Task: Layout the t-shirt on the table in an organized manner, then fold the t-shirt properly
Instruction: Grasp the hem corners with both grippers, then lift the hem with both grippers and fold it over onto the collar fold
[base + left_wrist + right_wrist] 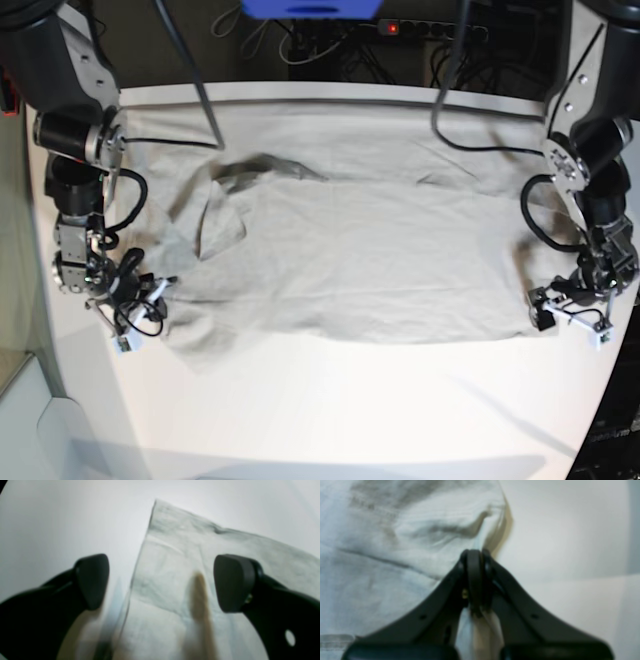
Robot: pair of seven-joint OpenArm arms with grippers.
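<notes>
Between the pads of the right hand [475, 580], a pinch of the t-shirt [350, 260], clamped tight at the crumpled sleeve end. At the opposite end, the left hand [160, 582] spread wide and holding nothing, poised over the hem corner, one pad above cloth, the other above bare tabletop [330, 410]. Spread across the tabletop otherwise, mostly flat, with a rumpled collar and a folded-over sleeve nearer the left hand. Risks from here, as judgement: with only one end gripped, any pull likely to drag the whole shirt sideways instead of smoothing it; possibly a missed hem edge on closing, or a thin layer slipping free.
</notes>
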